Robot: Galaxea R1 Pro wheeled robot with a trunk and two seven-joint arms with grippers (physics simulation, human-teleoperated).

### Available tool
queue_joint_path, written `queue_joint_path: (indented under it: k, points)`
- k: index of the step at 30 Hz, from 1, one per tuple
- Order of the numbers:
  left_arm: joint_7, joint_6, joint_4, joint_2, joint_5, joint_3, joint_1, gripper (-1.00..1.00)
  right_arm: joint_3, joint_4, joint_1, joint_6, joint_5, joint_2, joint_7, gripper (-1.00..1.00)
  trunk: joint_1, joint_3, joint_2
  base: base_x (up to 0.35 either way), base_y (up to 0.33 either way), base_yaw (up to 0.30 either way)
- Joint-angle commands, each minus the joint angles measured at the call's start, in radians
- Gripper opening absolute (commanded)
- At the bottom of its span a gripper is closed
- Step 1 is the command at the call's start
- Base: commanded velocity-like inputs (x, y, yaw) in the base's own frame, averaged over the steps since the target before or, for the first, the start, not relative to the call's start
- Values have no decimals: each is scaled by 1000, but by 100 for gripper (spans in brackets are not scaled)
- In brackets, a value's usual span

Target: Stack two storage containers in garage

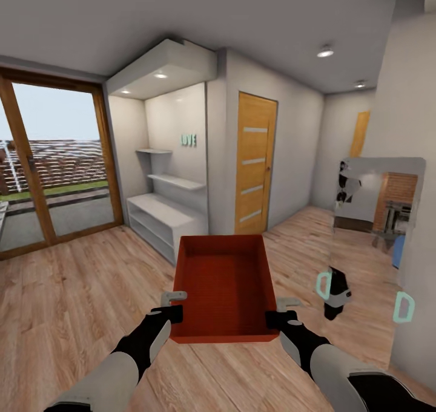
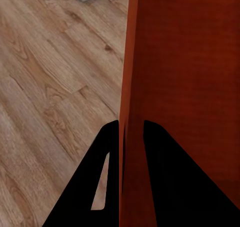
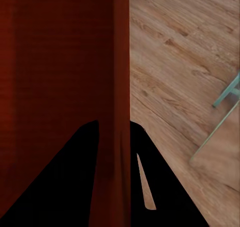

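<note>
left arm [image 1: 130,351], right arm [image 1: 327,360] forward, jaws clamped

Home interior, living rm/hallway area. Light wood-plank floor [image 1: 72,291], cream walls, recessed ceiling lights [image 1: 325,52]. Wood-framed glass doors [image 1: 54,170] w/ garden & fence outside. White built-in shelves [image 1: 163,212] in an alcove w/ "LOVE" wall letters [image 1: 188,140]. Orange wood interior door [image 1: 254,164]; 2nd one down the corridor. Wall mirror [image 1: 378,200] reflects brickwork.
</note>
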Motion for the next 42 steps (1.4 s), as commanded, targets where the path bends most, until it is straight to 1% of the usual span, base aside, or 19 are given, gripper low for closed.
queue_joint_path:
  k: [1, 11, 42]
  points:
    - [27, 8, 0, 34, -5, -6, 1, -100, -41, -6, -1, -3, 9, 0, -2, -100, 1, 0, -1, 324, 0, 0]
    - [27, 8, 0, 42, -4, -5, 1, -100, -41, -6, -1, -3, 9, 0, -2, -100, 1, 0, -1, 324, 0, 0]
    - [27, 8, 0, 42, -4, -6, 1, -100, -41, -6, -1, -4, 9, -1, -2, -100, 1, 0, -1, 324, 0, 0]
